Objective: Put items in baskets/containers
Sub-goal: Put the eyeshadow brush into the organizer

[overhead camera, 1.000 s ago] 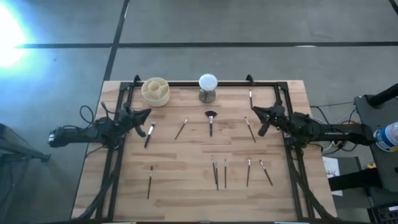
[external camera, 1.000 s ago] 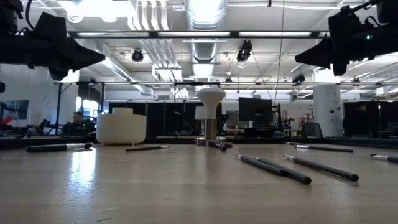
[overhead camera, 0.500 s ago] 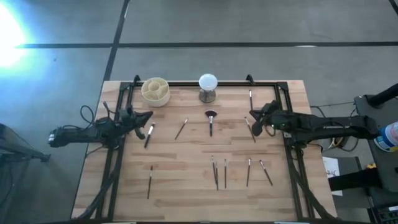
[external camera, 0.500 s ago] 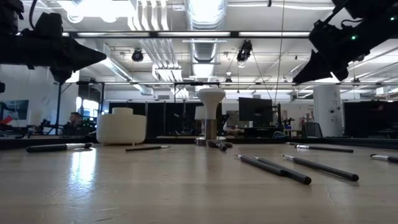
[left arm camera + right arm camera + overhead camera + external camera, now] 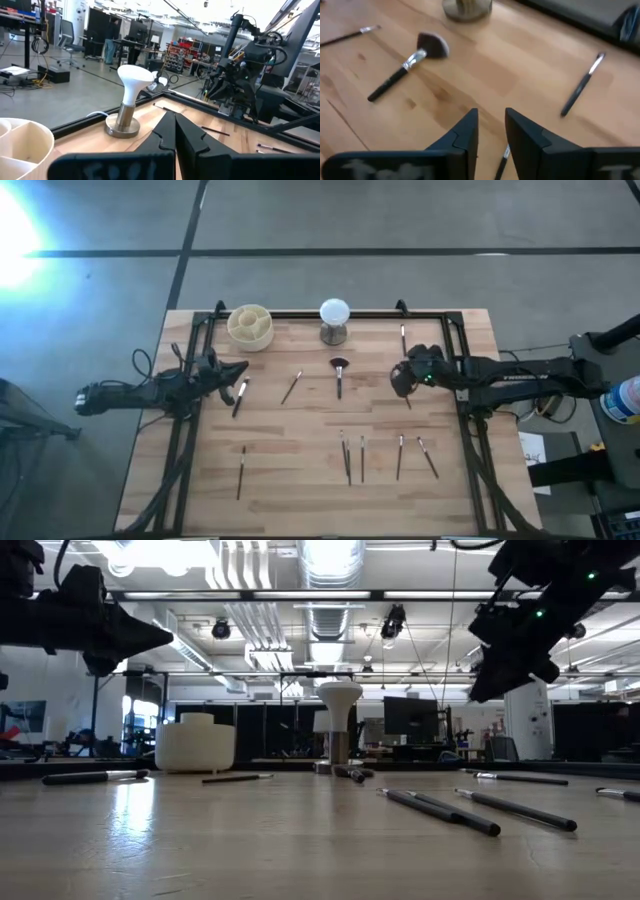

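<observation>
Wooden table (image 5: 300,470), scattered brushes (image 5: 339,377), cream cup (image 5: 249,326), no readable writing

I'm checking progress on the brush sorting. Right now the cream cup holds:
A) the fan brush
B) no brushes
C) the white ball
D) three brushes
B: from above, the cream cup shows only its bare dividers, while the fan brush and the other brushes lie on the table.

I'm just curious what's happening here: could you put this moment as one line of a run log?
right gripper: open, above a brush | left gripper: shut, waiting at left edge | cup: no brushes in it | brushes still on table
</observation>
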`<act>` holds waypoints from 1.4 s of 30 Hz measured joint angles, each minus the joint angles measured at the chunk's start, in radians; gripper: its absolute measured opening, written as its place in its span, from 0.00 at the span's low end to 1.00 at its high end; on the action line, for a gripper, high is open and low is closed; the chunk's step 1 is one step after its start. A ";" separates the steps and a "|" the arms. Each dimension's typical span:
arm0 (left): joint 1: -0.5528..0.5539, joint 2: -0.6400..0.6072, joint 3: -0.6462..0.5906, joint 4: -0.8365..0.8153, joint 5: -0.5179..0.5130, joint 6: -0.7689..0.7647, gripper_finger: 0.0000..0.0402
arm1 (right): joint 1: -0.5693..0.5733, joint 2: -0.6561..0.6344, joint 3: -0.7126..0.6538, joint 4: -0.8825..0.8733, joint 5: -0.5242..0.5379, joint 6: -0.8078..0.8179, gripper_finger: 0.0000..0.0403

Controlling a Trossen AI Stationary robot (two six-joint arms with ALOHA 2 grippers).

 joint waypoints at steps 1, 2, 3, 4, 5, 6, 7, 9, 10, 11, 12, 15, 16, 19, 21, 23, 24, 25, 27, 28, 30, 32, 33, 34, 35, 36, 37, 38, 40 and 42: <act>0.000 0.004 0.000 0.001 0.000 0.000 0.00 | -0.013 0.021 0.014 -0.018 -0.015 0.007 0.27; 0.000 0.007 0.000 0.001 0.000 0.001 0.00 | -0.028 0.041 0.027 -0.036 -0.031 0.012 0.29; 0.000 0.010 0.000 0.001 0.000 0.003 0.00 | -0.044 0.060 0.040 -0.055 -0.050 0.013 0.30; 0.000 0.014 0.000 0.002 0.000 0.004 0.00 | -0.061 0.080 0.053 -0.074 -0.071 0.014 0.32; 0.000 0.017 0.000 0.002 0.000 0.004 0.00 | -0.078 0.099 0.067 -0.087 -0.093 0.015 0.33; 0.000 0.021 0.000 0.002 0.000 0.004 0.00 | -0.098 0.117 0.078 -0.094 -0.113 0.017 0.34; 0.000 0.024 0.000 0.002 0.000 0.003 0.00 | -0.119 0.135 0.086 -0.100 -0.133 0.019 0.35; 0.000 0.031 0.000 0.002 0.000 0.003 0.00 | -0.163 0.173 0.100 -0.101 -0.189 0.020 0.35; 0.000 0.034 0.000 0.003 0.000 0.003 0.00 | -0.184 0.194 0.107 -0.101 -0.219 0.020 0.35; 0.000 0.037 0.000 0.003 0.000 0.003 0.00 | -0.203 0.216 0.112 -0.101 -0.243 0.020 0.35; 0.000 0.040 0.000 0.002 0.000 0.003 0.00 | -0.217 0.237 0.117 -0.101 -0.262 0.020 0.34; 0.000 0.047 -0.001 0.002 0.000 0.003 0.00 | -0.248 0.301 0.135 -0.101 -0.287 0.019 0.33; 0.000 0.049 -0.001 0.002 0.000 0.003 0.00 | -0.253 0.320 0.142 -0.101 -0.290 0.019 0.33; 0.000 0.052 -0.001 0.002 0.000 0.003 0.00 | -0.263 0.378 0.156 -0.101 -0.292 0.025 0.32; 0.000 0.054 -0.001 0.002 0.000 0.003 0.00 | -0.263 0.416 0.162 -0.099 -0.308 0.038 0.32; 0.000 0.058 -0.001 0.002 0.000 0.002 0.00 | -0.263 0.451 0.167 -0.099 -0.319 0.057 0.33; 0.000 0.060 -0.001 0.002 0.000 0.002 0.00 | -0.262 0.468 0.168 -0.099 -0.319 0.063 0.33; 0.000 0.062 -0.001 0.001 0.000 0.002 0.00 | -0.262 0.485 0.170 -0.099 -0.319 0.068 0.33; 0.000 0.067 -0.001 0.000 0.000 0.002 0.00 | -0.263 0.515 0.171 -0.098 -0.314 0.076 0.33; 0.000 0.069 -0.001 0.000 0.000 0.002 0.00 | -0.263 0.528 0.172 -0.094 -0.309 0.077 0.33; 0.000 0.074 -0.001 0.001 0.000 0.001 0.00 | -0.266 0.552 0.172 -0.077 -0.307 0.079 0.33; 0.000 0.078 -0.001 0.000 0.000 -0.001 0.00 | -0.270 0.574 0.173 -0.049 -0.307 0.079 0.32; 0.000 0.081 -0.001 0.001 0.000 -0.001 0.00 | -0.273 0.585 0.173 -0.038 -0.303 0.079 0.31; 0.000 0.083 -0.001 0.001 0.000 -0.001 0.00 | -0.276 0.594 0.173 -0.028 -0.297 0.079 0.30; 0.000 0.084 -0.001 0.001 0.000 -0.003 0.00 | -0.278 0.603 0.173 -0.020 -0.287 0.079 0.30; 0.000 0.086 -0.001 0.001 0.000 -0.006 0.00 | -0.280 0.612 0.173 -0.015 -0.278 0.079 0.29; 0.000 0.088 -0.001 0.001 0.000 -0.010 0.00 | -0.282 0.618 0.175 -0.014 -0.275 0.079 0.28; 0.000 0.089 -0.001 0.001 0.000 -0.015 0.00 | -0.284 0.625 0.176 -0.011 -0.269 0.079 0.26; 0.000 0.088 -0.001 0.001 0.000 -0.016 0.00 | -0.283 0.636 0.177 -0.008 -0.258 0.072 0.24; 0.000 0.088 -0.001 -0.001 0.000 -0.019 0.00 | -0.283 0.644 0.177 -0.003 -0.257 0.070 0.22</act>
